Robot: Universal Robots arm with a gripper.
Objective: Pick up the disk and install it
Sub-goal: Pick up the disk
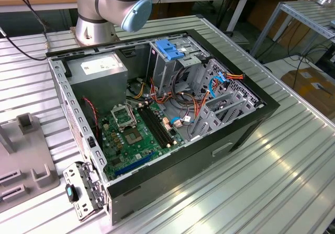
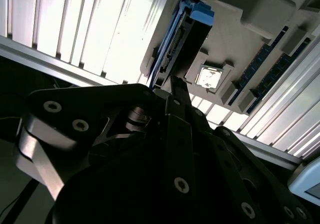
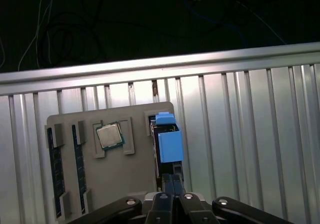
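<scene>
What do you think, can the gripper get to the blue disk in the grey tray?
Probably yes. In the first wrist view the gripper is close up to the disk, which stands on edge in the grey tray, and nothing lies between them.

No print is legible, not even on the power supply (image 1: 98, 69).

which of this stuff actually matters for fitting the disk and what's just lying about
For the job: disk, standing on edge in the grey tray; tool close by it; open computer case.
Lying about: processor chip and memory sticks in the same tray; power supply box in the case.
</scene>
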